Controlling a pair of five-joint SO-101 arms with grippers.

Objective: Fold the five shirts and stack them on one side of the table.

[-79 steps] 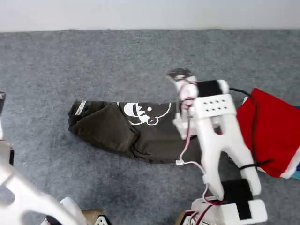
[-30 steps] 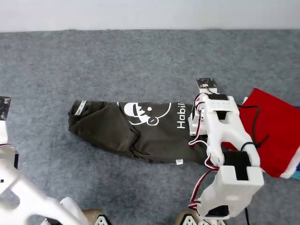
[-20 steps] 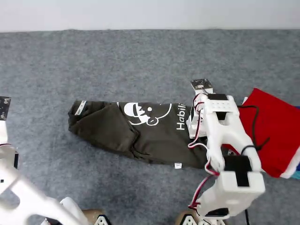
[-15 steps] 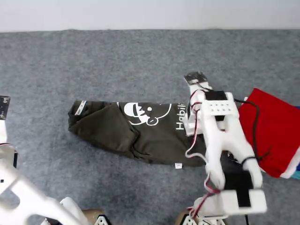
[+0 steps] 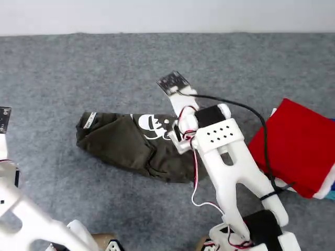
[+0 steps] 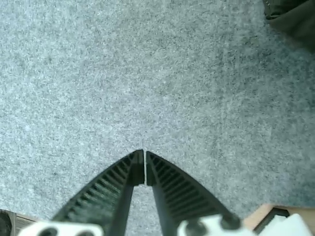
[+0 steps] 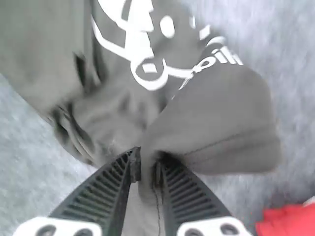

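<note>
The right pincer (image 7: 145, 166) is clenched on a raised fold of the dark olive shirt (image 7: 221, 128), the cloth squeezed between its two ribbed black fingers (image 7: 110, 189) right at the tips. From that pinch the lifted flap bulges out ahead of the pincer and to one side, doubled over the rest of the garment. The white print (image 7: 147, 54) lies farther ahead of the fingertips, and rumpled folds sit just beside them on the other side. The rest of the shirt stretches away from the pincer as a long, loosely bunched band on the grey felt (image 5: 104, 68), toward the left arm's side of the table. The red shirt (image 5: 298, 146), folded flat, lies behind and to the outer side of the right pincer, close to the right arm (image 5: 230, 167) and apart from the olive cloth. The left pincer (image 6: 145, 160) hangs over bare felt with its fingertips pressed together and nothing caught between them. An edge of the olive shirt lies well ahead of it and off to the side, far from its tips.
</note>
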